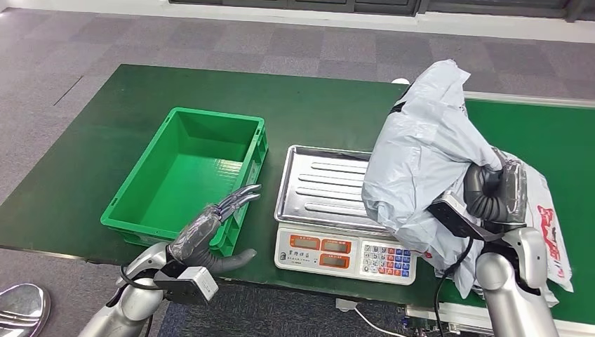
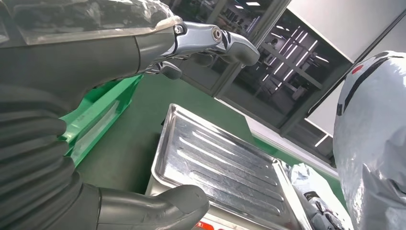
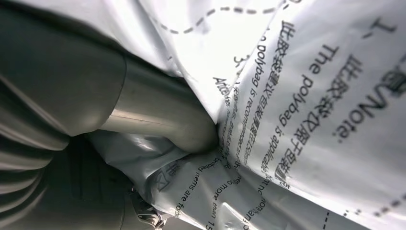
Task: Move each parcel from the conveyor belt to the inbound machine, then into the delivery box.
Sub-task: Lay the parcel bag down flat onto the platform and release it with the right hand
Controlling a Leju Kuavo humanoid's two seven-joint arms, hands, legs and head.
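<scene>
A big grey polybag parcel hangs over the right edge of the scale's steel tray, gripped by my right hand, whose thumb presses into the printed plastic. My left hand hovers open near the front right corner of the empty green delivery box; its fingers stretch toward the tray and hold nothing. A second parcel with red print lies on the conveyor belt behind my right arm.
The scale's keypad and displays face me at the table's front edge. Green table surface lies beyond the box and tray. A cable trails below the scale, over grey carpet.
</scene>
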